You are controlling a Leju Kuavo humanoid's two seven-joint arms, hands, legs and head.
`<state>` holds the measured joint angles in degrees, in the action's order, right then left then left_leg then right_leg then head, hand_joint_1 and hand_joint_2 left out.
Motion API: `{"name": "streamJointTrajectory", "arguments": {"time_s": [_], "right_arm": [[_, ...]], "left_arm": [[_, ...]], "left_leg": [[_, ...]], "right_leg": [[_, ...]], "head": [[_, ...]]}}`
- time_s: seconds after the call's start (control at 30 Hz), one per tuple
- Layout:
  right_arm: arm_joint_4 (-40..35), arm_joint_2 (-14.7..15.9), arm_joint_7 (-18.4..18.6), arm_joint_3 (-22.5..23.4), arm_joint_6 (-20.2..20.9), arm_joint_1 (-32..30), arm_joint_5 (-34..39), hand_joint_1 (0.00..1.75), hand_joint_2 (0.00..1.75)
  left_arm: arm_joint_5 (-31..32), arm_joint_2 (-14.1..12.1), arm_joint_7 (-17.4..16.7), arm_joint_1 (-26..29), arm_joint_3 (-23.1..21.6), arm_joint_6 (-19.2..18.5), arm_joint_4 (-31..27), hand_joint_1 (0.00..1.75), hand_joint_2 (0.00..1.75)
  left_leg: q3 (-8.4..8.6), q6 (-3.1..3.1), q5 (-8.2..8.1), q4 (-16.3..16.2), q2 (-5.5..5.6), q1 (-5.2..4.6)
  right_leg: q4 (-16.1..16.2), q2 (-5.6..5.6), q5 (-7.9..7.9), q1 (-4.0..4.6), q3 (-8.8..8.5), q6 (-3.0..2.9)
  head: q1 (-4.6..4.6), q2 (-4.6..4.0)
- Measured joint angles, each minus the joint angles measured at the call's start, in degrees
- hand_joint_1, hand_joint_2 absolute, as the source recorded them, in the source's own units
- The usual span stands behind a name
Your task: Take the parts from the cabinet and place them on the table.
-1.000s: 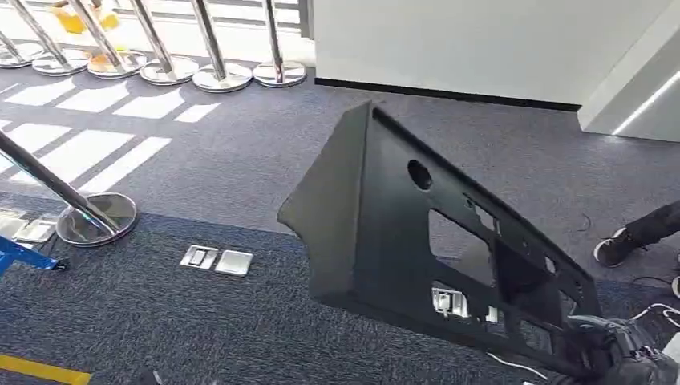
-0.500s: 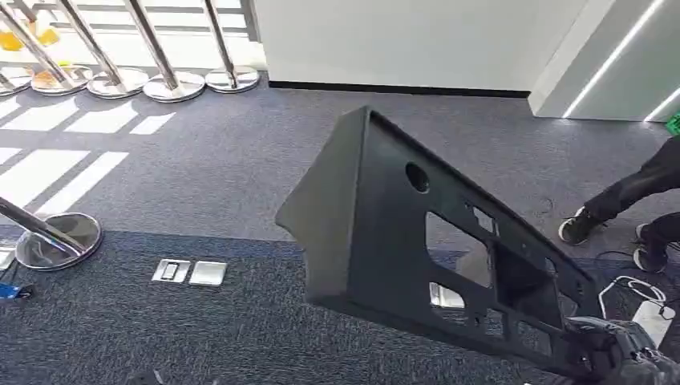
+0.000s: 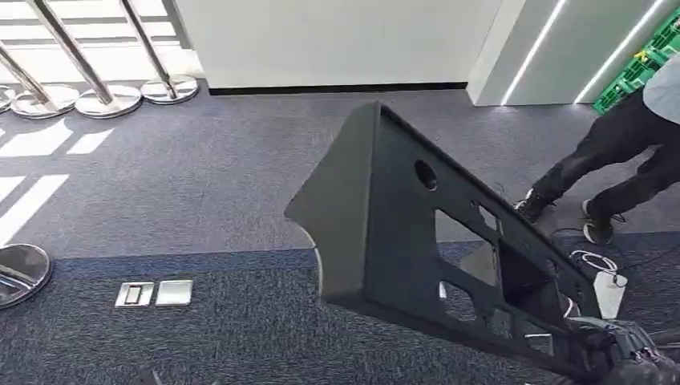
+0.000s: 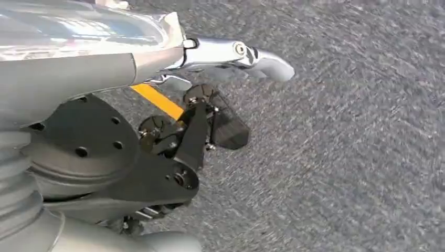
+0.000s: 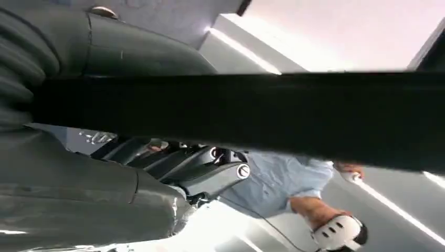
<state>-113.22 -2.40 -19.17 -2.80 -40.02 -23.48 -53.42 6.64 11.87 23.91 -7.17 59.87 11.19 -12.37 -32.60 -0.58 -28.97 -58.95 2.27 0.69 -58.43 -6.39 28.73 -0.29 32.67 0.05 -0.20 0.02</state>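
My right hand [image 3: 633, 365] grips the black panel [image 3: 417, 233] by its low corner, the rest jutting out over the carpet [image 3: 200, 200], so I judge it could twist loose or clip the nearby person [image 3: 617, 144].

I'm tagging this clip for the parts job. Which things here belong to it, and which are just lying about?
Belongs to the job:
- black panel part, with cutouts, carried above the carpet
- right hand, fingers gripping the part's lower corner

Just lying about:
- metal floor plates
- stanchion bases
- white cable and adapter
- green crate
- a person's legs
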Motion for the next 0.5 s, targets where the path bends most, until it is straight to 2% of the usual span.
{"name": "streamJointTrajectory", "arguments": {"time_s": [0.03, 0.07, 0.1, 0.17, 0.2, 0.23, 0.27, 0.3, 0.33, 0.37, 0.4, 0.43, 0.5], "right_arm": [[-0.04, 0.0, 0.0, 0.0, -0.02, -0.03, 0.0, 1.75, 1.75], [-0.07, 0.0, 0.0, 0.0, -0.02, -0.01, 0.0, 1.75, 1.75], [-0.07, 0.0, 0.0, -0.02, -0.02, 0.19, 0.02, 1.75, 1.75], [-0.04, 0.0, -0.04, -0.11, -0.02, 0.18, 0.02, 1.75, 1.75], [0.04, 0.0, -0.04, -0.09, 0.0, 0.15, 0.04, 1.75, 1.75], [0.13, 0.0, -0.04, -0.09, 0.0, 0.11, 0.09, 1.75, 1.75], [0.13, 0.0, -0.04, -0.07, 0.0, 0.11, 0.11, 1.75, 1.75], [0.13, 0.0, -0.02, -0.07, 0.0, 0.12, 0.11, 1.75, 1.75], [0.13, 0.0, -0.04, -0.07, 0.0, 0.11, 0.11, 1.75, 1.75], [0.13, 0.0, -0.04, -0.07, -0.02, 0.22, 0.11, 1.75, 1.75], [0.15, 0.0, -0.04, -0.09, 0.0, 0.33, 0.13, 1.75, 1.75], [0.09, 0.0, -0.04, -0.09, 0.0, 0.29, 0.11, 1.75, 1.75], [0.09, 0.02, -0.04, -0.02, 0.0, 0.08, 0.18, 1.75, 1.75]], "left_arm": [[0.0, 0.2, 0.0, -0.05, 0.0, -0.02, 0.0, 0.0, 1.75], [0.0, 0.17, 0.0, -0.01, 0.0, -0.02, -0.02, 0.0, 1.75], [0.04, 0.17, 0.02, 0.0, 0.0, -0.07, 0.0, 0.0, 1.75], [0.04, 0.17, 0.0, 0.11, 0.0, -0.07, 0.0, 0.0, 1.75], [0.04, 0.17, -0.02, 0.1, 0.0, -0.07, 0.0, 0.0, 1.75], [0.04, 0.17, -0.04, 0.09, 0.0, -0.07, 0.0, 0.0, 1.75], [0.04, 0.17, -0.07, 0.02, 0.0, -0.07, 0.0, 0.0, 1.75], [0.04, 0.17, -0.09, 0.0, 0.0, -0.07, 0.0, 0.0, 1.75], [0.04, 0.2, -0.07, 0.0, 0.0, -0.11, 0.0, 0.0, 1.75], [0.04, 0.17, -0.07, 0.02, 0.0, -0.17, 0.0, 0.0, 1.75], [0.04, 0.17, -0.02, 0.06, 0.0, -0.24, 0.0, 0.0, 1.75], [0.04, 0.15, -0.02, 0.05, 0.0, -0.31, 0.0, 0.0, 1.75], [0.04, 0.15, 0.07, -0.05, 0.0, -0.31, 0.0, 0.0, 1.75]], "left_leg": [[0.19, -0.37, 0.22, 0.39, -0.64, 0.42], [0.34, -0.58, 0.14, 0.43, -1.01, 0.44], [0.41, -0.78, 0.03, 0.42, -1.61, 0.43], [0.46, -0.92, -0.11, 0.41, -2.78, 0.36], [0.48, -0.94, -0.21, 0.4, -3.38, 0.36], [0.58, -0.9, -0.32, 0.4, -3.94, 0.39], [0.76, -0.78, -0.47, 0.39, -4.4, 0.41], [1.02, -0.65, -0.66, 0.4, -4.84, 0.46], [1.37, -0.43, -0.87, 0.4, -5.2, 0.5], [1.63, -0.09, -1.09, 0.43, -5.57, 0.44], [1.63, 0.31, -1.34, 0.23, -5.79, 0.04], [1.66, 0.55, -1.36, 0.35, -6.14, 0.01], [2.11, 1.07, -1.46, 0.62, -7.16, 0.11]], "right_leg": [[-0.41, 1.16, 0.63, -0.01, -0.06, 0.33], [-1.74, 3.69, 1.68, 0.22, 0.35, 0.75], [-5.13, 5.03, 3.82, 0.11, 1.99, 1.07], [-13.9, 5.7, 7.65, -0.22, 6.24, 1.56], [-17.23, 5.76, 8.38, -0.34, 7.95, 1.75], [-17.48, 5.84, 7.53, -0.44, 8.27, 1.9], [-14.85, 6.05, 5.5, -0.53, 7.03, 2.02], [-10.35, 6.4, 2.85, -0.56, 4.87, 2.07], [-5.03, 7.22, 0.21, -0.55, 2.26, 1.93], [-1.06, 9.42, -0.38, -0.38, 0.32, 1.77], [-0.23, 9.46, 0.04, 0.31, 0.08, 1.38], [-0.52, 9.11, 0.16, 0.29, 0.29, 0.84], [-0.61, 8.06, 0.3, 0.44, 0.54, 0.26]], "head": [[-0.09, 0.0], [0.22, 0.0], [0.22, 0.0], [0.22, 0.0], [0.22, 0.0], [0.22, 0.0], [0.24, 0.0], [0.24, 0.0], [0.24, 0.0], [0.24, 0.0], [0.28, 0.0], [0.09, 0.0], [0.13, 0.0]]}}
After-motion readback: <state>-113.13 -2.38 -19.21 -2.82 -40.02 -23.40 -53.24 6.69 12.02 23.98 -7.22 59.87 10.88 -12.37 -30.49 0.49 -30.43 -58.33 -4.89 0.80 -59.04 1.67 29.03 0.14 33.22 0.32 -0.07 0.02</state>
